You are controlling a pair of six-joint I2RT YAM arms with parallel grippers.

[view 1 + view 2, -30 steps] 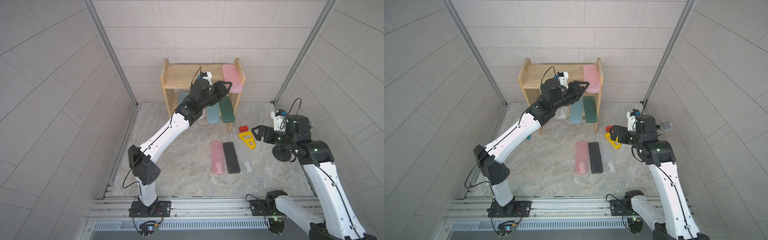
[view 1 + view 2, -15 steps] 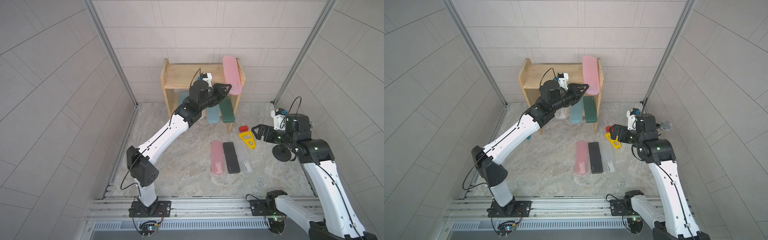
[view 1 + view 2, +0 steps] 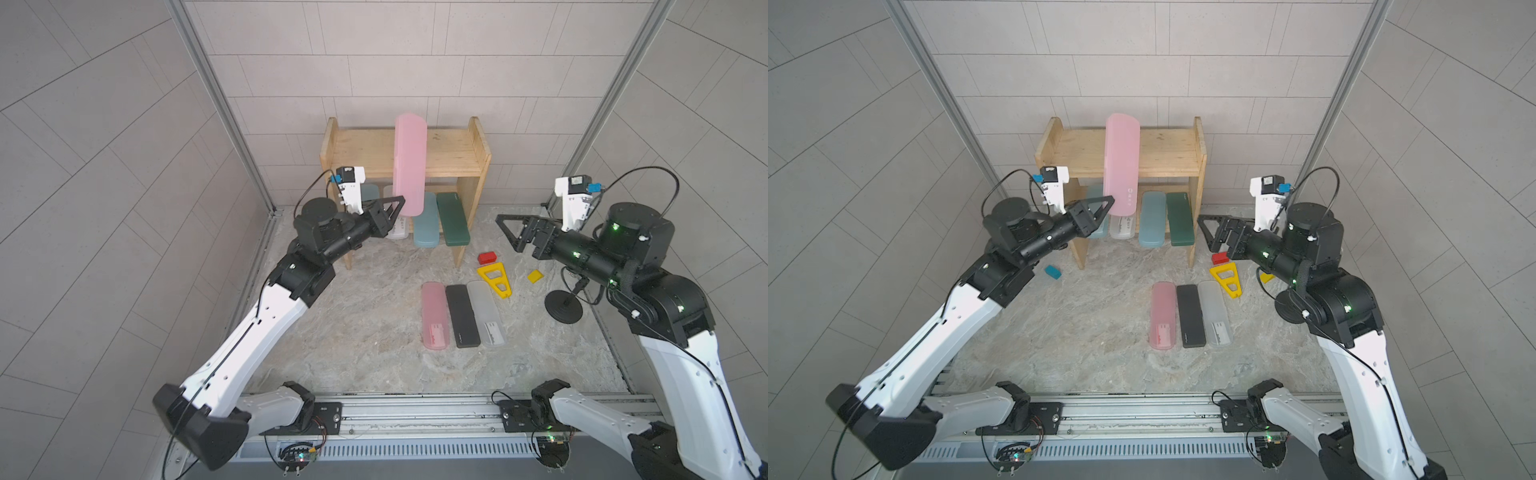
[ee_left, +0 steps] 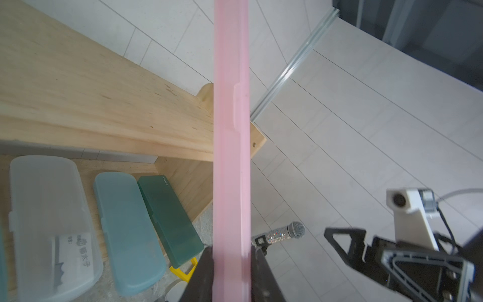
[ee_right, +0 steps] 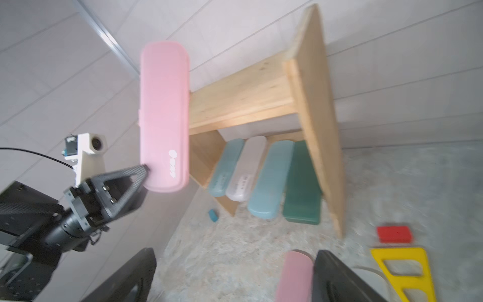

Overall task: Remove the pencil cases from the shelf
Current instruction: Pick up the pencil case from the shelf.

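My left gripper point(image 3: 397, 203) point(image 3: 1108, 202) point(image 4: 231, 261) is shut on the near end of a pink pencil case point(image 3: 409, 166) point(image 3: 1121, 166) point(image 4: 231, 130) point(image 5: 164, 117). The case hangs in the air in front of the shelf point(image 3: 457, 153) point(image 3: 1167, 149), clear of its bare top tier. On the lower tier lie a teal case point(image 3: 369, 193), a frosted white one point(image 3: 397, 228), another teal one point(image 3: 426, 220) and a dark green one point(image 3: 452, 218). Pink point(image 3: 435, 316), black point(image 3: 462, 316) and frosted white point(image 3: 486, 311) cases lie side by side on the floor. My right gripper point(image 3: 509, 232) point(image 5: 235, 274) hangs open and empty to the right of the shelf.
A yellow triangular block point(image 3: 494, 280), a red block point(image 3: 487, 257) and a small yellow piece point(image 3: 535, 276) lie right of the shelf. A microphone stand's black base point(image 3: 563, 309) sits under my right arm. A small blue block point(image 3: 1053, 272) lies left of the shelf. Tiled walls close in on three sides.
My left gripper shut on the pink case at the top tier's right end, lifted it off and carried it left and toward me. My right arm has risen.
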